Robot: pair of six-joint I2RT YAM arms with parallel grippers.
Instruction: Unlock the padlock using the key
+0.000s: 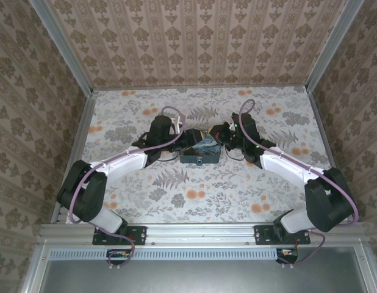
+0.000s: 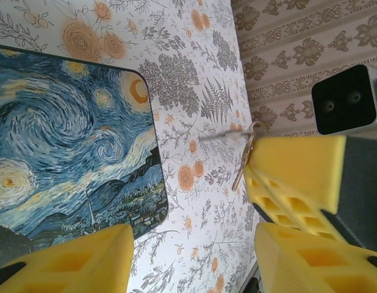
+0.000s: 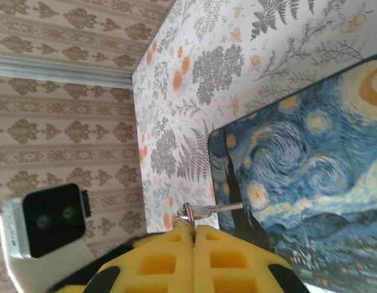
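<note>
At the bottom of the overhead view, two arm bases side by side on a metal rail. Left arm (image 1: pixel 124 163) slanting up and right, right arm (image 1: pixel 286 166) slanting up and left, both over a floral table (image 1: pixel 237 195).

Just above frame center, a dark box (image 1: pixel 201 149) with a swirling blue-and-yellow painted lid. At the lower middle of its near face, the padlock (image 1: pixel 201 162): a tiny bluish spot, too small for detail. At the box's upper-left corner, the left gripper (image 1: pixel 187 138); at its upper-right corner, the right gripper (image 1: pixel 220 132).

Through the left wrist camera, yellow fingers (image 2: pixel 72 265) in the bottom corners, spread wide, with bare tabletop and a corner of the box lid between them: left gripper (image 2: pixel 194 256) open and empty. Box lid across the left half.

Through the right wrist camera, right gripper (image 3: pixel 193 238) at bottom center, clamped closed on the ring of the key (image 3: pixel 216 209). Silver blade pointing right toward the box's edge, close to it; contact impossible to judge.

Farthest back, along the top of the overhead view, a wall (image 1: pixel 194 43) of patterned wallpaper.
</note>
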